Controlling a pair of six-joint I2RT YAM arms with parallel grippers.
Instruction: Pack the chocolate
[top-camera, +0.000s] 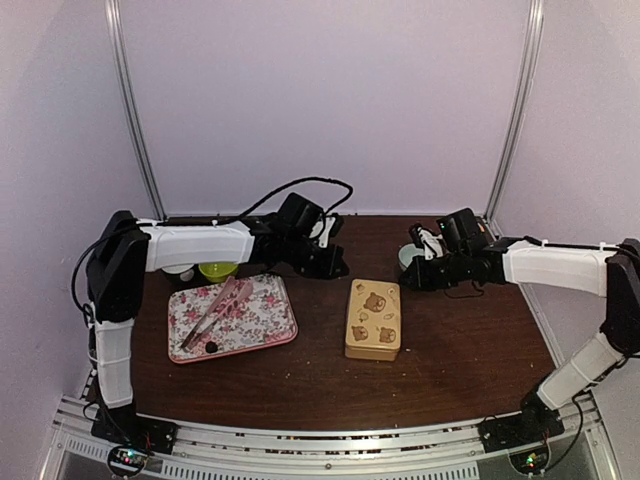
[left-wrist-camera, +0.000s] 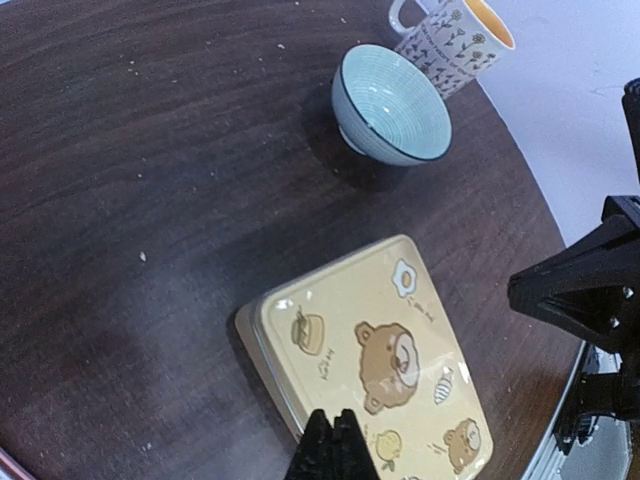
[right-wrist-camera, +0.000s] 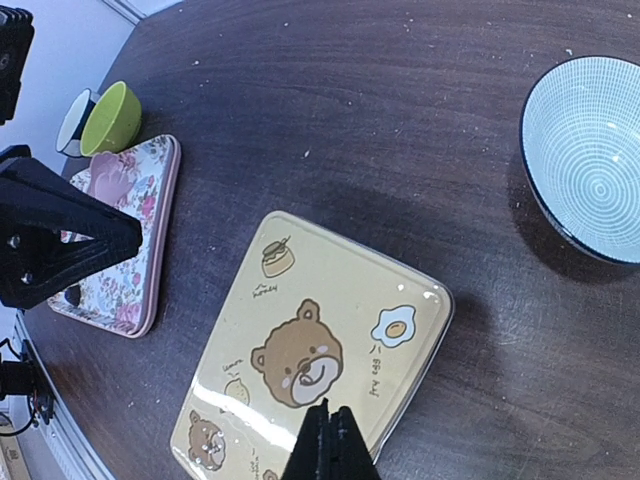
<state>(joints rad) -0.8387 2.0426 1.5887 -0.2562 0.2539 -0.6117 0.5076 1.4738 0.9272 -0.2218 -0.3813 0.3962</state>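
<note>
- One small dark lump, which looks like the chocolate (top-camera: 211, 347), lies on the floral tray (top-camera: 270, 312) near its front edge, just beside the tips of the pink tongs (top-camera: 222, 305). No other pieces can be seen in any view.
- The bear tin (top-camera: 374, 318) sits in the middle of the table (top-camera: 450, 370), between the tray and the blue bowl (left-wrist-camera: 388, 105). Its lid is on, so what is inside cannot be told.
- The blue bowl shows a bare inside in both wrist views. The inside of the green bowl (right-wrist-camera: 112, 117) is hidden, and the mug (left-wrist-camera: 455, 40) behind the blue bowl does not show its content.
- As a judgement, the packing looks not yet begun, or only at its first step: the tin is closed, the tongs lie on the tray with no gripper on them, and the lump is outside the tin. What seems left is to open the lid, bring the pieces into the tin and close it.
- The left gripper (left-wrist-camera: 332, 420) has its two fingers pressed together with no gap and nothing between them. It is raised over the table on the tray side of the tin and touches no object.
- The right gripper (right-wrist-camera: 330, 412) is clenched in the same way and carries nothing. It hangs near the blue bowl, apart from the tin.
</note>
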